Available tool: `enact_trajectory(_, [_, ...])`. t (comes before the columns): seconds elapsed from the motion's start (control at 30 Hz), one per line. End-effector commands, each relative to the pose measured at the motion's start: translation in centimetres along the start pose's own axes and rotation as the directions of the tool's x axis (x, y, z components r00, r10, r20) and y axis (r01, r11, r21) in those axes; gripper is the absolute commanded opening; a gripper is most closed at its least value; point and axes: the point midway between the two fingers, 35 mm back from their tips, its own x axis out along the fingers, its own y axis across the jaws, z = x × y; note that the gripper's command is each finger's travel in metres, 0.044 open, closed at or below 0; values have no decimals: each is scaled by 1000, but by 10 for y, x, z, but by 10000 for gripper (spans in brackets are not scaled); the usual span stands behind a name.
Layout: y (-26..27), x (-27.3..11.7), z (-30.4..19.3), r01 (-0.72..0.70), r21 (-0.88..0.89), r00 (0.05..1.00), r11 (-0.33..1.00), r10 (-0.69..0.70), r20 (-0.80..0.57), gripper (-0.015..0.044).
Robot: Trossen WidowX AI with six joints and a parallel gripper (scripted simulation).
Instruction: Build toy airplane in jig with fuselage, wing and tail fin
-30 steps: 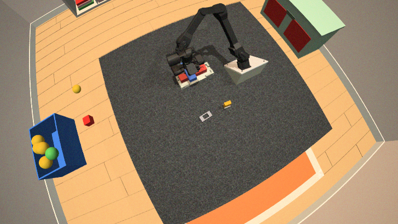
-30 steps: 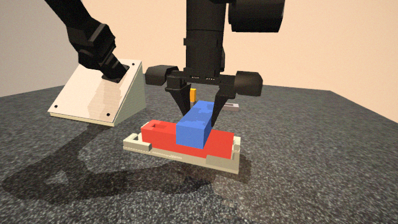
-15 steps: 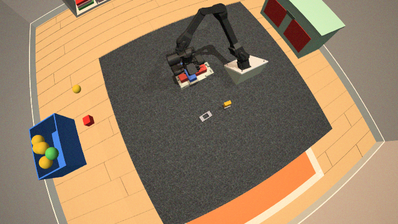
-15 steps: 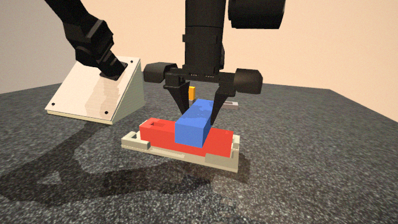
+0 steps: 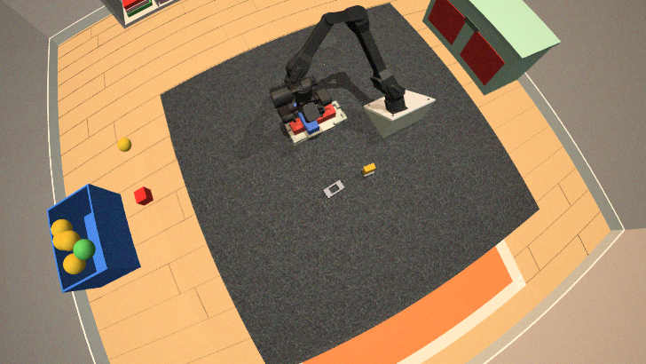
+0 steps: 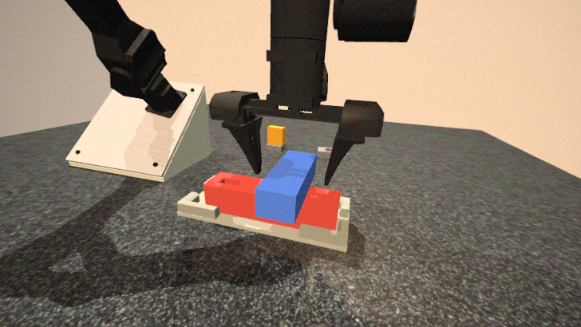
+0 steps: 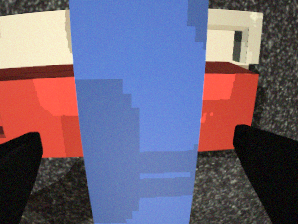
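The red fuselage (image 5: 326, 115) (image 6: 231, 198) (image 7: 225, 110) lies in the cream cradle (image 5: 296, 138) (image 6: 284, 235) (image 7: 35, 40). The blue wing (image 5: 310, 125) (image 6: 276, 202) (image 7: 140, 100) lies across the fuselage's top, and its underside appears down on it; its tab is hidden. The socket near the fuselage's tail shows empty in the exterior view. My gripper (image 6: 292, 179) (image 7: 140, 139) is open, its fingertips apart on either side of the wing, just above the fuselage. The orange tail fin (image 5: 369, 167) (image 6: 275, 135) stands upright in a small grey holder.
A second grey holder (image 5: 327, 189) (image 6: 324, 151) lies near the fin. The arm's base is on a sloped white-topped block (image 5: 402, 118) (image 6: 109, 138) beside the cradle. A blue bin (image 5: 114, 239), a red cube (image 5: 143, 195) and a yellow ball (image 5: 124, 144) are beyond the dark mat (image 5: 271, 225).
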Motion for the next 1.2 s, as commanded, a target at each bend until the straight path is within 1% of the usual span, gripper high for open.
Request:
enact_trajectory(0.0, [-2,-11,1,0,1,1000,1000,0,2,440])
enact_trajectory(0.13, [-2,-74,1,-1,-4,1000,1000,1,3,440])
enact_trajectory(0.17, [-1,-82,1,-2,-4,1000,1000,2,2,440])
enact_trajectory(0.47, [-2,-85,3,-2,12,1000,1000,2,2,440])
enact_trajectory(0.53, [-2,-85,3,-2,138,1000,990,1,2,440])
enact_trajectory(0.6, [-2,-84,3,-2,329,1000,944,1,2,440])
enact_trajectory(0.67, [-2,-83,3,-2,507,1000,862,1,2,440])
enact_trajectory(0.73, [-2,-82,3,-2,666,1000,746,1,2,440])
enact_trajectory(0.87, [-2,-81,3,-2,901,1000,435,1,2,440])
enact_trajectory(0.97, [-2,-80,3,-2,988,1000,154,1,1,440])
enact_trajectory(1.03, [-2,-79,3,-1,1000,1000,-23,1,1,440])
enact_trajectory(1.07, [-2,-79,3,-1,998,1000,-70,1,1,440])
enact_trajectory(1.17, [-2,-79,3,-1,996,1000,-86,1,1,440])
